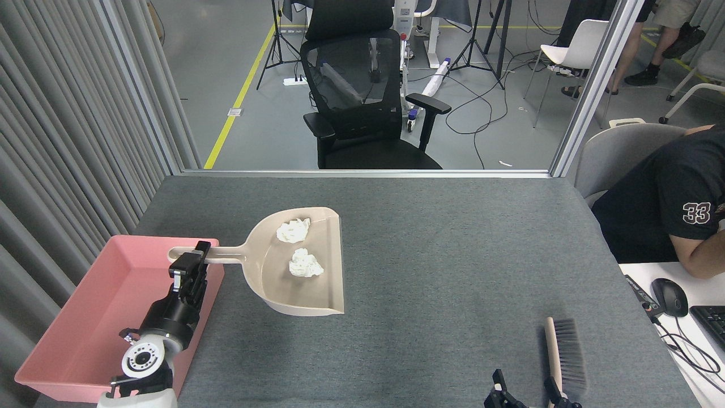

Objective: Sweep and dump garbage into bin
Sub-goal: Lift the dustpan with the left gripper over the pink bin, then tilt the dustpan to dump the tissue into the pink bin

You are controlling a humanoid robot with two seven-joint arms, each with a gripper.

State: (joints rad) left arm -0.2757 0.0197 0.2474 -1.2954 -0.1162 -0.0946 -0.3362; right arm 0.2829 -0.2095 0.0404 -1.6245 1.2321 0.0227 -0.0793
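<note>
My left gripper (191,264) is shut on the handle of the beige dustpan (317,286), holding it level above the table just right of the bin. The garbage, two crumpled white tissue wads (293,230) (306,264), lies inside the pan. The bin (85,340), a shallow pink tray, sits at the table's left edge, and the dustpan handle reaches over its far right corner. At the bottom edge my right gripper (525,390) stands open. A brush (561,351) with dark bristles lies on the table, its handle beside that gripper's right finger.
The grey felt table (453,255) ends at a metal rail at the back. A seated person in a black shirt (668,209) is at the right, beside a white desk with a mouse (669,297) and keyboard. Grey curtains hang on the left. A black office chair (362,96) stands beyond the table.
</note>
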